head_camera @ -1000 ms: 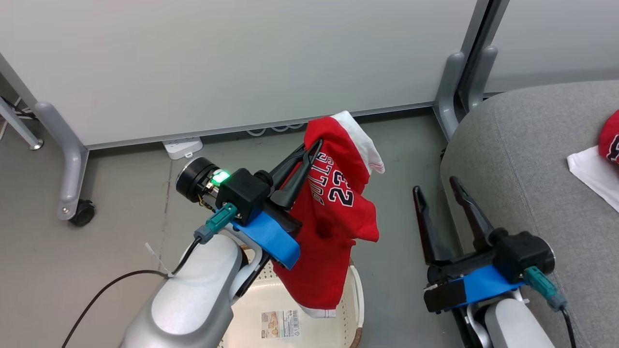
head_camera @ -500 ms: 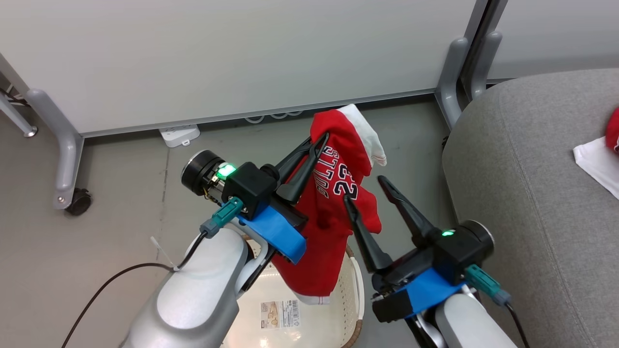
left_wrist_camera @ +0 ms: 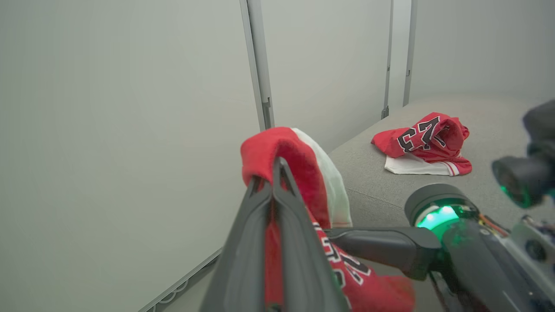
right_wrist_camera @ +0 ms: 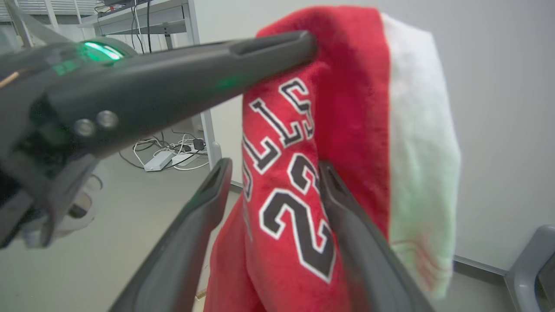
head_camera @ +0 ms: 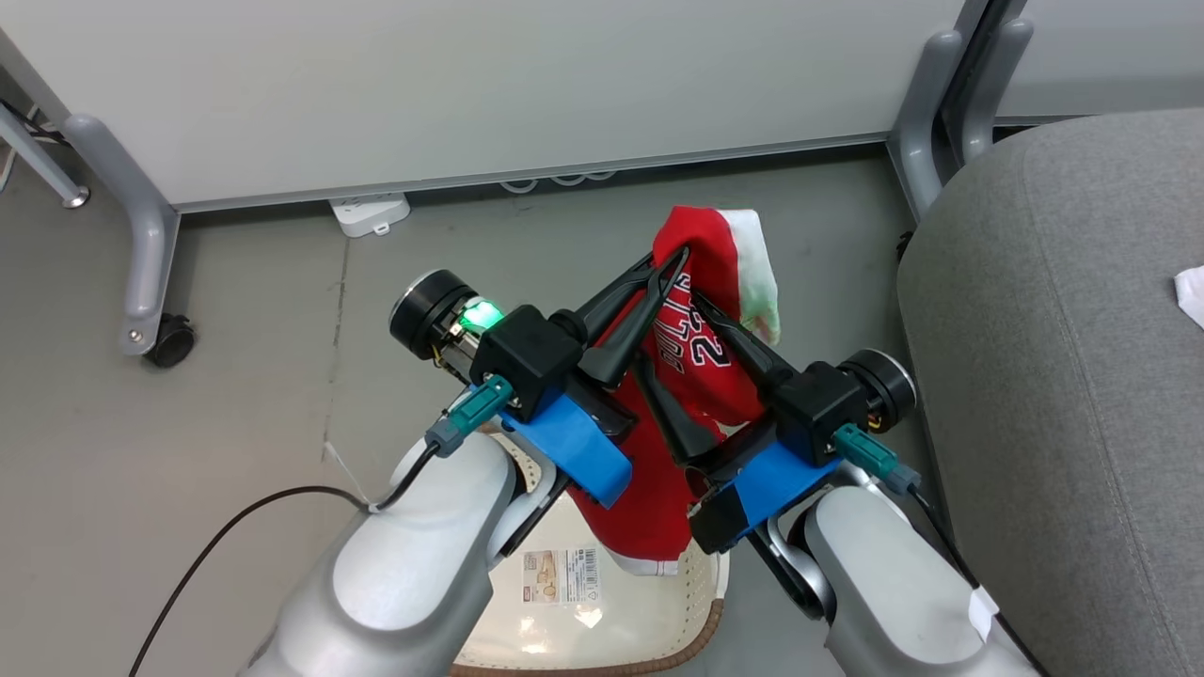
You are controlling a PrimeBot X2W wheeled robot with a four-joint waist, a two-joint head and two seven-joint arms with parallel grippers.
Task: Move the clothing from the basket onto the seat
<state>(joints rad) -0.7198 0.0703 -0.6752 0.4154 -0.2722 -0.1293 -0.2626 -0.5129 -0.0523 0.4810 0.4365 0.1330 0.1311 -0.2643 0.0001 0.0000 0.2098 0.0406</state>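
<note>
Grey floor (head_camera: 235, 376) below, the left hand (head_camera: 673, 261) pinches a red jersey (head_camera: 715, 263) above the basket (head_camera: 658, 616); the right hand (head_camera: 670, 329), spread wide, straddles it; seat (head_camera: 1053, 329) at 3 o'clock.

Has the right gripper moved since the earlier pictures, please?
Yes: the right gripper swung left, away from the seat, and now straddles the jersey, open.

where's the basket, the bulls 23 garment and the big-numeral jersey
basket (head_camera: 602, 632): head view, bare cream floor
bulls 23 garment (right_wrist_camera: 286, 216): right wrist view, printed numerals
big-numeral jersey (left_wrist_camera: 422, 138): left wrist view, crumpled red middle
</note>
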